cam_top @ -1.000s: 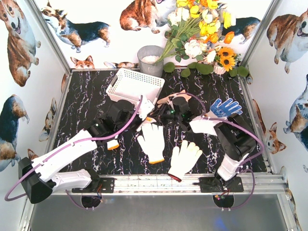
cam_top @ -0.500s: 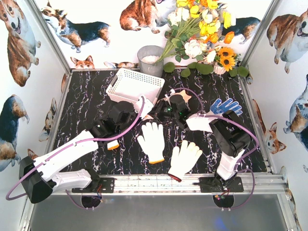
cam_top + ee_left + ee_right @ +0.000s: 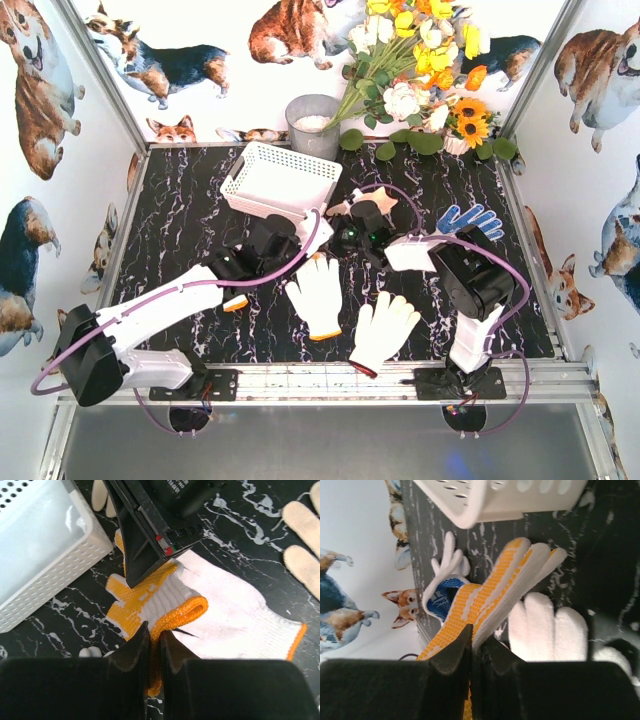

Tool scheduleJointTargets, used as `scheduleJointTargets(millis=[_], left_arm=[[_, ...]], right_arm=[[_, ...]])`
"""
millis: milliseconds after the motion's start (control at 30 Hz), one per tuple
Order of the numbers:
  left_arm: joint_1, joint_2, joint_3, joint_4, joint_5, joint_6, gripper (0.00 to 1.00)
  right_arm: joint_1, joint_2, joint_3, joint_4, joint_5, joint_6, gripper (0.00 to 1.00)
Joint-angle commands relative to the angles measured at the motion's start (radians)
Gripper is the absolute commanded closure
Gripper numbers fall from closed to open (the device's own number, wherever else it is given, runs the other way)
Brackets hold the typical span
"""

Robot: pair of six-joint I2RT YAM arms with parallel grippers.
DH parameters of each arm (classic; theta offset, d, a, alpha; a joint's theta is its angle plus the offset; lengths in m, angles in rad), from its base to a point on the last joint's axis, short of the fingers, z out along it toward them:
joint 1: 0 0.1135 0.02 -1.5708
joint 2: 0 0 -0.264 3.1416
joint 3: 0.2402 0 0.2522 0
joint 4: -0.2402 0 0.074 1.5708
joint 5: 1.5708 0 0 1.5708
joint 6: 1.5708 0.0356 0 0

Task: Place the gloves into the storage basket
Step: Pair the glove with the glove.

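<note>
The orange-palmed glove (image 3: 142, 595) hangs between both grippers just in front of the white storage basket (image 3: 280, 178). My left gripper (image 3: 154, 630) is shut on its orange cuff (image 3: 187, 611). My right gripper (image 3: 477, 635) is shut on the same glove (image 3: 495, 580), whose fingers point toward the basket rim (image 3: 495, 502). In the top view the two grippers meet, left (image 3: 312, 252) and right (image 3: 338, 232). A white glove with an orange cuff (image 3: 317, 293), a white glove with a red cuff (image 3: 383, 328) and a blue-dotted glove (image 3: 468, 218) lie on the table.
A grey round bucket (image 3: 312, 125) stands behind the basket, with a bunch of flowers (image 3: 420, 70) at the back right. An orange cuff (image 3: 235, 302) shows beside my left arm. White glove fingers (image 3: 450, 560) and a blue-dotted patch (image 3: 440, 597) show behind the held glove.
My left arm has moved right, up to the right gripper and the orange-palmed glove. My right arm has drawn a little to the left. The gloves on the table have not moved.
</note>
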Motion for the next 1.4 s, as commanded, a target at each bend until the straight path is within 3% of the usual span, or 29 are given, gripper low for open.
scheduleJointTargets(millis=[0, 200, 500, 800, 1100, 1233, 1367], left_arm=[[-0.018, 0.008, -0.004, -0.001, 0.061, -0.023, 1.0], [-0.047, 0.008, -0.027, -0.025, 0.073, -0.071, 1.0], [-0.114, 0.01, -0.048, -0.034, 0.006, -0.163, 1.0], [-0.162, -0.02, -0.085, -0.038, -0.071, -0.171, 1.0], [-0.173, -0.031, -0.104, -0.022, -0.042, -0.165, 1.0], [-0.174, -0.032, -0.11, -0.049, -0.035, -0.119, 1.0], [-0.173, -0.034, -0.11, -0.048, -0.055, -0.113, 1.0]], right_arm=[[-0.005, -0.055, -0.022, -0.03, 0.046, -0.087, 0.9], [-0.005, -0.098, -0.073, -0.069, 0.067, -0.117, 0.81], [-0.006, -0.194, -0.132, -0.099, 0.08, -0.125, 0.55], [-0.006, -0.499, -0.196, -0.399, 0.18, -0.159, 0.31], [-0.006, -0.779, -0.184, -0.763, 0.159, -0.142, 0.26], [-0.006, -0.849, -0.223, -0.708, 0.107, -0.036, 0.23], [-0.003, -0.823, -0.242, -0.645, 0.023, 0.029, 0.22]])
